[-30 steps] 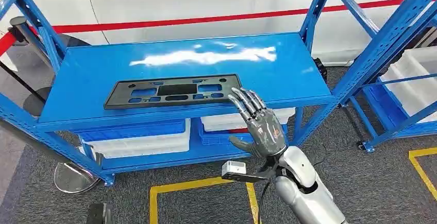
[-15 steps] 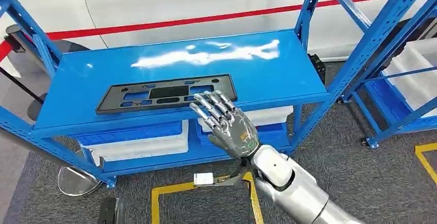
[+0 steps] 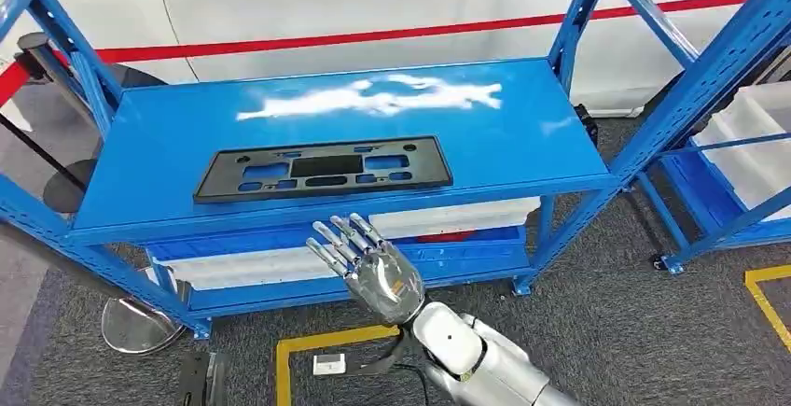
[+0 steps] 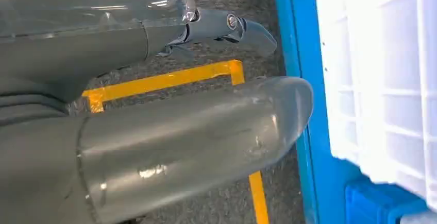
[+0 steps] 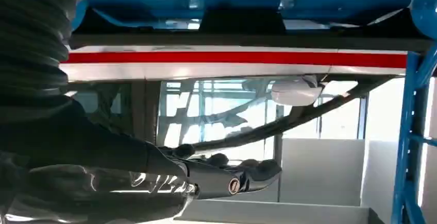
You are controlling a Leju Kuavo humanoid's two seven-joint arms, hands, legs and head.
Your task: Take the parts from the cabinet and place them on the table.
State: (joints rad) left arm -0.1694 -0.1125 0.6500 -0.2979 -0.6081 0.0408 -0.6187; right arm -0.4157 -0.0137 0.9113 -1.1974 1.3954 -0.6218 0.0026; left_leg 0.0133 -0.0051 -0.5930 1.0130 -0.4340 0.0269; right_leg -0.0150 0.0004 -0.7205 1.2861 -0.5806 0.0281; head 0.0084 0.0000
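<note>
A flat black plastic part (image 3: 322, 168) with several cut-outs lies near the front of the blue cabinet's top shelf (image 3: 522, 117). My right hand (image 3: 368, 271) is raised in front of the cabinet, just below the shelf's front edge and under the part, its fingers spread and holding nothing. From the right wrist, that hand (image 5: 154, 183) looks past the shelf's front edge to the car behind. My left hand (image 4: 129, 69) hangs low beside the cabinet's blue frame, thumb and fingers apart with nothing in them.
White bins (image 3: 252, 261) fill the cabinet's lower shelf. A second blue rack with white bins (image 3: 756, 145) stands at the right. A white car with a red stripe (image 3: 373, 33) is behind. Yellow tape (image 3: 308, 345) and a round stand base (image 3: 135, 322) mark the floor.
My right hand has moved left and down, from the part's right end at the shelf edge to below the shelf front. The part has not moved.
</note>
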